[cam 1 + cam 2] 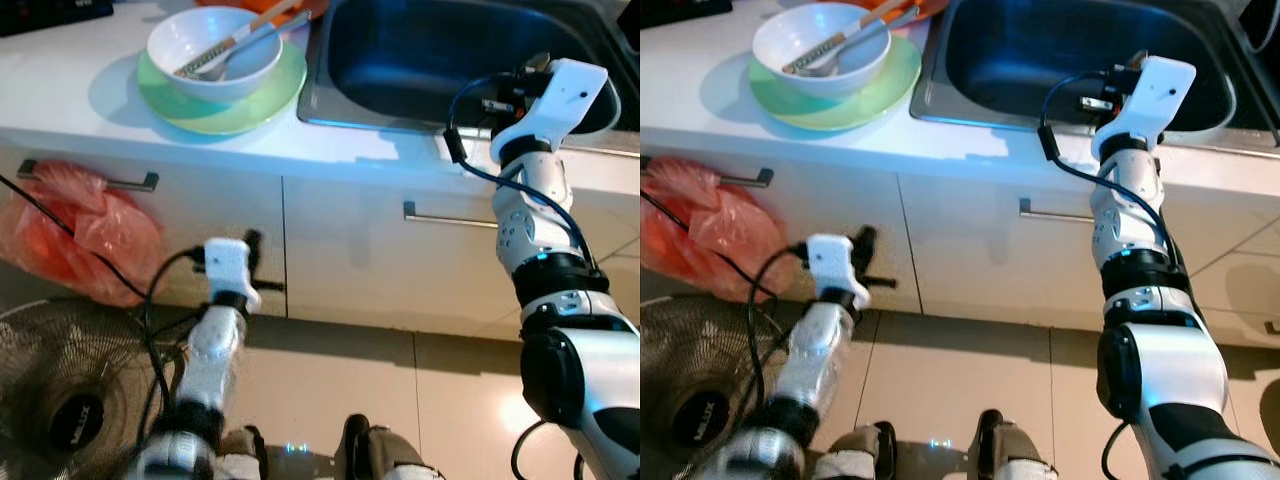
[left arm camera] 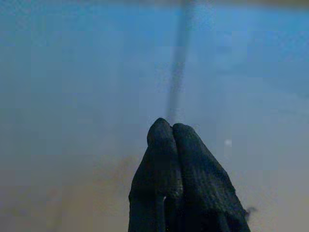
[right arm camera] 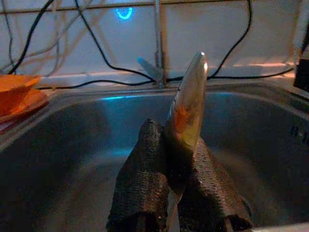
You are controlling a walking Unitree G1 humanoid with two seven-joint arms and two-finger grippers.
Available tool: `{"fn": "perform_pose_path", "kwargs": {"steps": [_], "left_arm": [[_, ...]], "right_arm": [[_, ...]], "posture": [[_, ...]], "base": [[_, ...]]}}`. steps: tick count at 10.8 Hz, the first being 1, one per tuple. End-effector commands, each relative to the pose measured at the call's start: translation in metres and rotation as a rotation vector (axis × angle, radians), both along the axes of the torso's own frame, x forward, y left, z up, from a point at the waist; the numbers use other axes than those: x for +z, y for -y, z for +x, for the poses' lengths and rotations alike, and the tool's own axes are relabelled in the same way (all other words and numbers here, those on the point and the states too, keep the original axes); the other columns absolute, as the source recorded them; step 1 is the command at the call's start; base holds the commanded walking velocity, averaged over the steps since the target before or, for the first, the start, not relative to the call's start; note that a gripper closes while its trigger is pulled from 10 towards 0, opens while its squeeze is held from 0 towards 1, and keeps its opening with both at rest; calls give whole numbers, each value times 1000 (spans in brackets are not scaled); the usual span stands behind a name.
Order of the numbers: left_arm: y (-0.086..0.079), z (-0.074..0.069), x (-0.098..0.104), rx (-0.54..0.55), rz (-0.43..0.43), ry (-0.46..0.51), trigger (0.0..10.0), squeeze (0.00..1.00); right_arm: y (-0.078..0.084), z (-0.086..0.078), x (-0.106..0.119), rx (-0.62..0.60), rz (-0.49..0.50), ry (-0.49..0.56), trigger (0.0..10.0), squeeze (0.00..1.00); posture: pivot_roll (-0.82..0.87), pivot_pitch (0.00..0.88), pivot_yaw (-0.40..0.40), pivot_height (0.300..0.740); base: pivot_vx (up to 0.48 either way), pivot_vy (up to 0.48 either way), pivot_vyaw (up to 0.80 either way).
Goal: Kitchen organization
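My right gripper [image 3: 176, 193] pinches a shiny metal spoon [image 3: 187, 113] over the steel sink basin [image 3: 72, 145] ahead; lower before releasing, left gripper [image 2: 178, 159] pressed together, moving.

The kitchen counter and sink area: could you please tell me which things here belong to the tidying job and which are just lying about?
In the job:
- metal spoon, held by the right gripper over the sink
- white bowl holding utensils, on the green plate

Lying about:
- red plastic bag on the cabinet handle
- floor fan
- left gripper, moving, fingers together
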State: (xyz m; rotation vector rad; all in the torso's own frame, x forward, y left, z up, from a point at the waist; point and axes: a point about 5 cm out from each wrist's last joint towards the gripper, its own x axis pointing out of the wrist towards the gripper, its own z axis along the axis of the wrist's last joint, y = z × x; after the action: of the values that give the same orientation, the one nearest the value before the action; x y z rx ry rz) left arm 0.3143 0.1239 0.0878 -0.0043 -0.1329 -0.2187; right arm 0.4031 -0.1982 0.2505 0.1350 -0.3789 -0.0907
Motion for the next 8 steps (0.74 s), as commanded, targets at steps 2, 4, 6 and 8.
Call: {"fn": "perform_pose_path", "kwargs": {"steps": [2,4,6,8], "left_arm": [[21,-6,38,-182,16,102,10000,0],[26,-3,76,-246,97,276,10000,0],[38,0,107,-323,100,317,10000,0],[53,12,114,-337,94,246,10000,0]], "right_arm": [[3,1,3,-4,-2,7,10000,0],[3,2,3,1,3,-2,10000,0],[-5,4,0,52,-23,-28,10000,0],[-13,6,-6,90,-42,-68,10000,0]], "posture": [[186,232,-57,740],[193,230,-58,740],[196,228,-58,740],[195,227,-59,740]], "base": [[0,0,0],[0,0,0],[0,0,0],[0,0,0]]}}
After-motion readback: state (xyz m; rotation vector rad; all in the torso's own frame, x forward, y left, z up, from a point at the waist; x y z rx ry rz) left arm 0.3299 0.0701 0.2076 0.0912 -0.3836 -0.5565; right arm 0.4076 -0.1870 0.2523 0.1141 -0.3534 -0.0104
